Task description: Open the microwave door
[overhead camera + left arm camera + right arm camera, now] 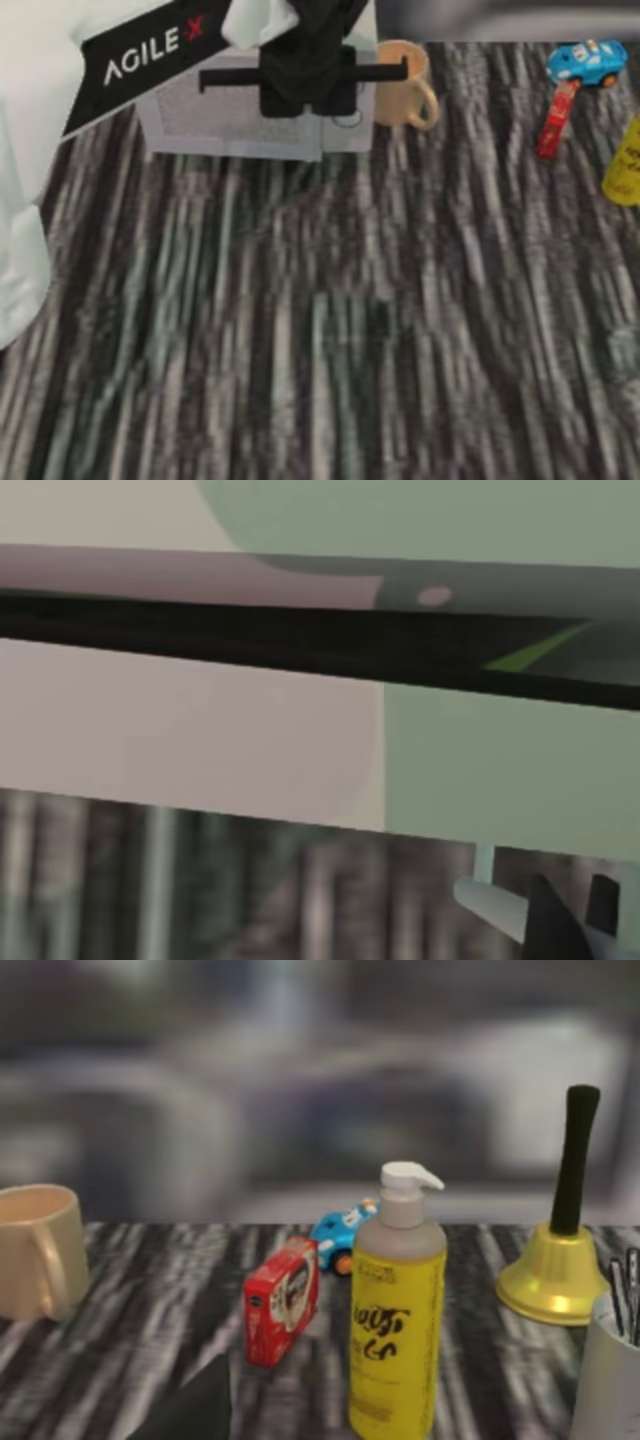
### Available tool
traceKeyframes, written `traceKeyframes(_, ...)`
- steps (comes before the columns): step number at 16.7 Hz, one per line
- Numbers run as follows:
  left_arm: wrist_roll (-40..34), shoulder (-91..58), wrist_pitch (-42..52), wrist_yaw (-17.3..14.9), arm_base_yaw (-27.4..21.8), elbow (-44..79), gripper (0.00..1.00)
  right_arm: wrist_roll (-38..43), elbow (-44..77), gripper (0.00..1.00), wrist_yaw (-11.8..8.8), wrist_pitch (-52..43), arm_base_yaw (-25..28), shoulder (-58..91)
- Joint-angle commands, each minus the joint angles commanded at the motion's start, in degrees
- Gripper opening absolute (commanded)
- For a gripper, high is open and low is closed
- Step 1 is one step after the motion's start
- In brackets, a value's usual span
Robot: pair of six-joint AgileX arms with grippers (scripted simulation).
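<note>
**Clerk:** Item one, arms. Pose?

**Me:** My left arm (pixel 150 55) reaches in from the top view's left across the back of the table (pixel 330 330). My left gripper (pixel 300 90) hangs over the microwave (pixel 250 125), wrist bar crosswise above its front. Whether its fingers are spread or closed, or grip anything, I cannot tell. The right arm is out of the top view; its wrist camera looks along the tabletop, and a dark gripper finger shows at the bottom edge.

**Clerk:** Item two, the task's thing.

**Me:** The microwave stands at the table's back edge, left of centre. The microwave door (pixel 215 115) and its grey mesh window face the camera, partly under my gripper. My left wrist view is filled by a pale panel with a dark slit across it.

**Clerk:** Item three, containers.

**Me:** A tan mug (pixel 405 85) just beside the microwave's right side; contents not visible. A yellow pump bottle (pixel 397 1310). A pale cup (pixel 610 1370) holding thin dark sticks.

**Clerk:** Sundries?

**Me:** Blue toy car (pixel 588 62), red box (pixel 556 120), gold bell (pixel 556 1270).
</note>
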State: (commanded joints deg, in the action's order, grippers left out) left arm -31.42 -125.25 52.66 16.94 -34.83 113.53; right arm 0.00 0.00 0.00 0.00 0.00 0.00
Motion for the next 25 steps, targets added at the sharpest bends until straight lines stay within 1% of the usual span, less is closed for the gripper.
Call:
traceKeyframes(15, -0.1, -0.1, -0.2, -0.4, -0.4, -0.2, 0.0, 0.0, 0.0, 1.0, 0.0, 0.0, 0.0, 0.0)
traceKeyframes(21, 4.0, 4.0, -3.4, -1.9, 0.2, -7.1, 0.0, 0.0, 0.0, 1.0, 0.0, 0.0, 0.0, 0.0)
traceKeyframes(25, 4.7, 4.9, -4.2, -2.2, 0.3, -7.8, 0.0, 0.0, 0.0, 1.0, 0.0, 0.0, 0.0, 0.0)
